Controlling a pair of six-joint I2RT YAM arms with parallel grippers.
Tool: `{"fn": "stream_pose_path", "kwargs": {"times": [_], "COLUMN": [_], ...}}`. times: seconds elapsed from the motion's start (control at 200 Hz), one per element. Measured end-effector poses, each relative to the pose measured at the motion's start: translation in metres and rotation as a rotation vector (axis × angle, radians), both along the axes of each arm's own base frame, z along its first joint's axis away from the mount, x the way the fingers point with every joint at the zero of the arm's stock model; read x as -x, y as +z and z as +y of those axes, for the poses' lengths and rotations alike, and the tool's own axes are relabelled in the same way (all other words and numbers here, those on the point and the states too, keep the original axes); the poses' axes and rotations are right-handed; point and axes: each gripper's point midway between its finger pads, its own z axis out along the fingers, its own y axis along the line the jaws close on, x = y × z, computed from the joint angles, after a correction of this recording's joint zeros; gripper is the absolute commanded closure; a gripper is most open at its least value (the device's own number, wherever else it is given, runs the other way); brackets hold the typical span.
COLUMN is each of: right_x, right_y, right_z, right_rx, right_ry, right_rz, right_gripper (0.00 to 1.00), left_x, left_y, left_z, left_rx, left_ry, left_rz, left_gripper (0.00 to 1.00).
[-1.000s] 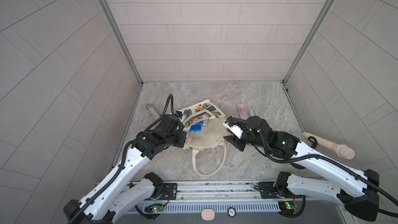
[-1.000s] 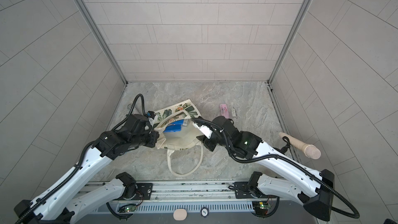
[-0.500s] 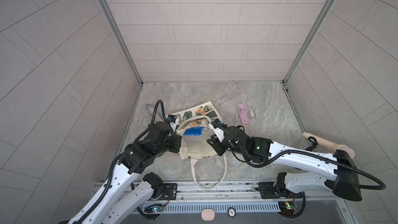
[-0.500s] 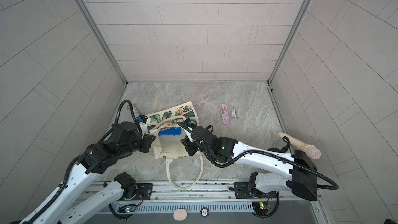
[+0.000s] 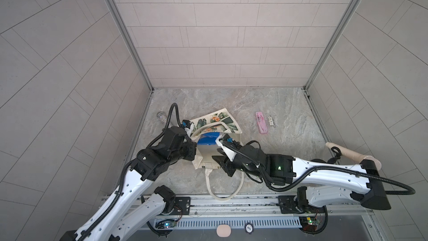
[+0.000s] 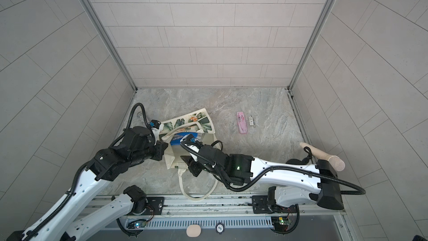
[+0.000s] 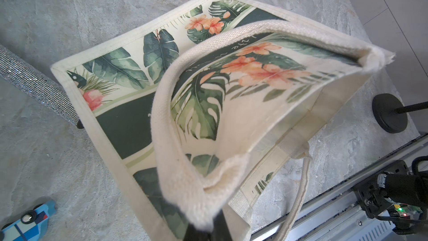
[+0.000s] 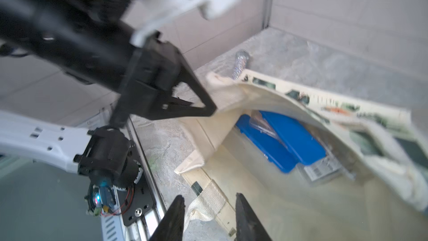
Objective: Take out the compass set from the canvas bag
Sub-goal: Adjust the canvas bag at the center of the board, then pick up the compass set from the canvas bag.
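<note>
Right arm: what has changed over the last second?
The right gripper swung from beside the canvas bag to its mouth, nearer the rail, jaws open. The left gripper stays clamped on the bag's rim; blue case still inside, pink case unmoved.
</note>
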Motion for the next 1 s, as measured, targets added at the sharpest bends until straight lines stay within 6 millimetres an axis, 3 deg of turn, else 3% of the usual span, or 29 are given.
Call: {"fn": "stream_pose_path", "kwargs": {"times": [0.06, 0.1, 0.185, 0.29, 0.425, 0.495, 0.606, 0.756, 1.001], "right_x": [0.001, 0.002, 0.0, -0.008, -0.033, -0.042, -0.056, -0.077, -0.109], "right_y": [0.008, 0.001, -0.038, -0.095, -0.131, -0.141, -0.149, -0.158, -0.172], "right_z": [-0.003, -0.008, -0.024, -0.042, -0.044, -0.038, -0.021, 0.0, 0.003], "right_rx": [0.101, 0.194, 0.442, 0.732, 0.945, 1.002, 1.054, 1.066, 1.091], "right_ry": [0.076, 0.131, 0.255, 0.395, 0.454, 0.469, 0.465, 0.425, 0.367], "right_rz": [-0.147, -0.245, -0.432, -0.533, -0.599, -0.624, -0.651, -0.653, -0.619], "right_gripper": [0.53, 0.53, 0.53, 0.55, 0.56, 0.58, 0.7, 0.62, 0.62], "left_x": [-0.003, -0.004, -0.005, -0.005, -0.004, -0.003, -0.002, -0.001, 0.0], "left_y": [0.003, 0.003, 0.002, 0.003, 0.003, 0.003, 0.003, 0.004, 0.004], "left_z": [-0.001, -0.002, -0.002, -0.001, 0.0, 0.0, 0.0, -0.001, -0.001], "left_rx": [-0.005, -0.008, -0.012, -0.014, -0.015, -0.019, -0.025, -0.024, -0.025], "left_ry": [0.0, -0.001, 0.0, 0.002, -0.002, -0.007, -0.015, -0.026, -0.029], "left_rz": [0.0, 0.002, 0.003, -0.001, -0.004, -0.003, -0.002, -0.003, 0.0], "left_gripper": [0.99, 0.99, 0.99, 0.99, 1.0, 1.0, 1.0, 1.0, 1.0]}}
